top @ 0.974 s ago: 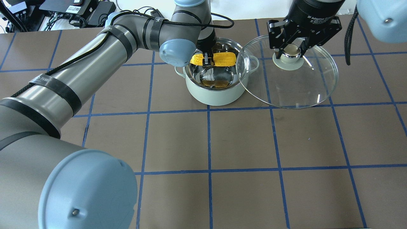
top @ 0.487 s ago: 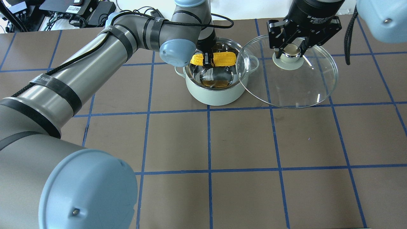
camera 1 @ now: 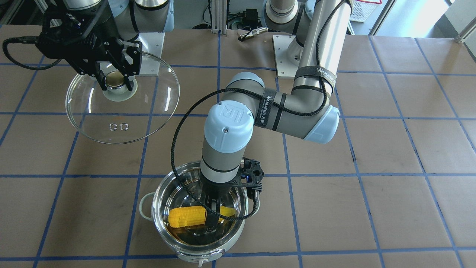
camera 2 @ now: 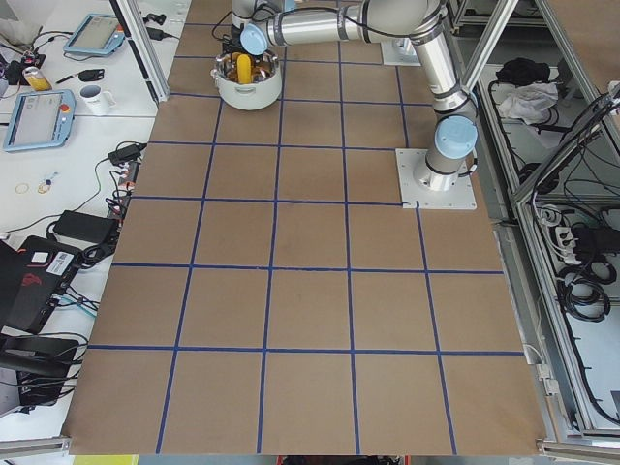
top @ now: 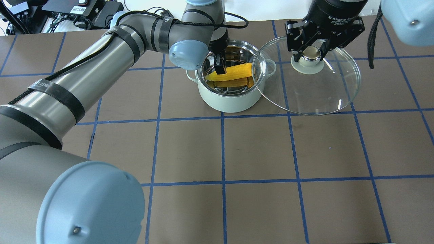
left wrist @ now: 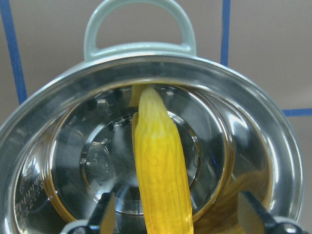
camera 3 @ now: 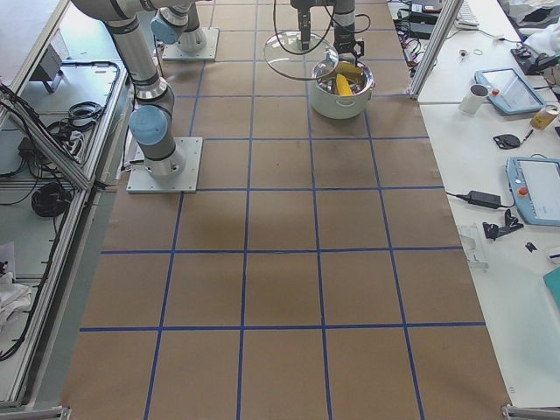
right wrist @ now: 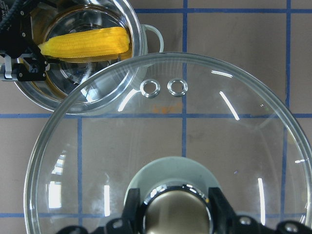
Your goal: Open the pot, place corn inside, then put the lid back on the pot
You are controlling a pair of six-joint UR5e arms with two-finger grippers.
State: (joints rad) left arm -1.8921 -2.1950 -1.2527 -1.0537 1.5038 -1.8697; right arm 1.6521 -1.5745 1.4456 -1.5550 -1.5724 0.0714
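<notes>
Inside the pot [top: 234, 101], the corn [top: 234, 73] lies tilted against the wall. Left fingers [left wrist: 253, 212] are spread wide and grip nothing, so I'd call it released. Right fingers [right wrist: 222, 209] clamp the lid [top: 315, 98] by its knob [top: 311, 54], raised off the tabletop [top: 257, 149] and off to one side, so the left arm can back out.

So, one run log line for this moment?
left gripper open | corn in pot | right gripper holding lid | pot uncovered

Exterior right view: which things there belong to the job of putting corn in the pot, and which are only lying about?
Job: pot, corn, lid, left hand, right hand.
Lying about: white mug, blue-edged tablets, black power adapter.
</notes>
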